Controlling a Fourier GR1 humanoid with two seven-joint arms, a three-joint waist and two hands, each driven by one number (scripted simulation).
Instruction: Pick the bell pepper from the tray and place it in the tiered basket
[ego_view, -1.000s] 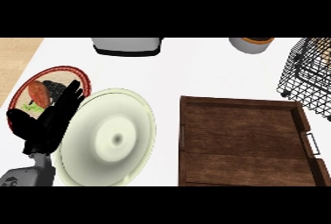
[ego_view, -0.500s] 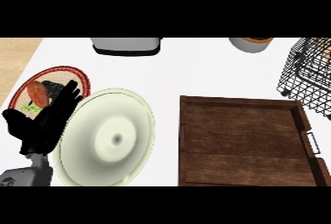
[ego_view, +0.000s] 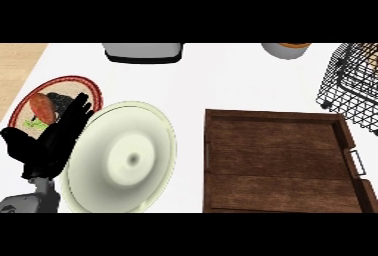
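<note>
The dark wooden tray (ego_view: 280, 160) lies at the lower right of the white counter, and no bell pepper shows on it or anywhere else in the head view. The black wire tiered basket (ego_view: 353, 85) stands at the right edge, partly cut off. My left hand (ego_view: 48, 140) rests open at the lower left, fingers up, between a red-rimmed food plate and a pale green plate. My right hand does not show.
A large pale green plate (ego_view: 122, 157) lies left of the tray. A red-rimmed plate (ego_view: 55, 102) with food sits at the far left. A grey appliance (ego_view: 144, 51) and a cup (ego_view: 288, 49) stand at the back edge.
</note>
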